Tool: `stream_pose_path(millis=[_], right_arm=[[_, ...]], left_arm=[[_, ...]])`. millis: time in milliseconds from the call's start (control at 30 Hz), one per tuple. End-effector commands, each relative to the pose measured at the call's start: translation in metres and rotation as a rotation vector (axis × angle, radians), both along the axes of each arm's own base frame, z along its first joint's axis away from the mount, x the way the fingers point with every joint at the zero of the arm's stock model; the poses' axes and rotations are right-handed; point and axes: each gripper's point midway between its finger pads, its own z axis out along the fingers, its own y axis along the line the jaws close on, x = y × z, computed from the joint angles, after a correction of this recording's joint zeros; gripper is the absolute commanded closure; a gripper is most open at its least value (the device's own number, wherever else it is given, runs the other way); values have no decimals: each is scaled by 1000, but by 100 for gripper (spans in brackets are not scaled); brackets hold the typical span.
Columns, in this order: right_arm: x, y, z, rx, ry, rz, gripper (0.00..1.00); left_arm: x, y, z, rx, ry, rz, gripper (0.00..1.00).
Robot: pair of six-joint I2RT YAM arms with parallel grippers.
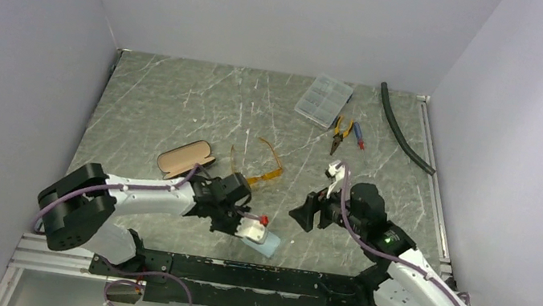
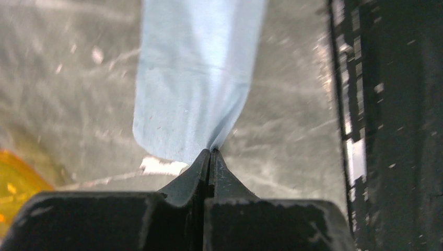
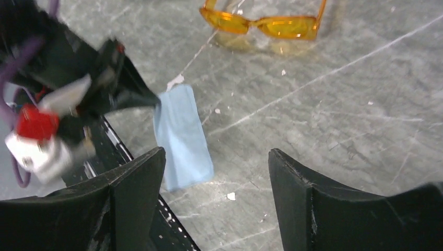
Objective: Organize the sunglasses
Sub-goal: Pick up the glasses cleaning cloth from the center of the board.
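The orange sunglasses (image 1: 258,164) lie on the marble table with their arms unfolded, right of the tan case (image 1: 184,159). They show at the top of the right wrist view (image 3: 266,23) and as an orange edge in the left wrist view (image 2: 13,183). My left gripper (image 1: 256,232) is shut on a corner of a light blue cloth (image 1: 269,242), in front of the glasses near the table's front edge. The pinch (image 2: 210,151) on the cloth (image 2: 193,78) shows in the left wrist view. My right gripper (image 1: 306,213) is open and empty (image 3: 217,157), facing the cloth (image 3: 183,136) from the right.
A clear organizer box (image 1: 323,100), orange-handled pliers (image 1: 341,133), a blue-handled tool (image 1: 358,135) and a black hose (image 1: 404,128) lie at the back right. A black rail (image 1: 235,265) runs along the front edge, just under the cloth.
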Motion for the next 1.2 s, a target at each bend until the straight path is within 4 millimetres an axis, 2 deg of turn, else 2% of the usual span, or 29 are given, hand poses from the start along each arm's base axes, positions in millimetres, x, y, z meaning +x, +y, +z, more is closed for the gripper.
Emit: stream_pose_path(millis=[0, 67, 100, 233, 400, 600, 800, 967, 1167], right_arm=[[-4, 19, 13, 112, -125, 93, 29], [-18, 31, -1, 119, -107, 150, 34], [-21, 35, -12, 95, -106, 150, 36], [-58, 58, -48, -48, -178, 309, 38], [-79, 75, -69, -114, -315, 400, 38], [-80, 85, -81, -133, -443, 391, 37], [-85, 88, -102, -197, -445, 430, 37], [-84, 84, -106, -200, -454, 424, 49], [-93, 89, -114, -202, -418, 471, 61]], left_arm=[[13, 19, 10, -19, 3, 51, 97], [13, 23, 15, -32, 6, 50, 97], [12, 24, 17, -37, 9, 50, 97], [11, 28, 22, -41, 23, 60, 97], [4, 27, 20, -41, 72, 77, 97], [1, 28, 20, -31, 99, 85, 97], [-2, 29, 17, -27, 116, 83, 97], [-2, 27, 16, -20, 126, 86, 97], [-3, 27, 20, -17, 140, 88, 97]])
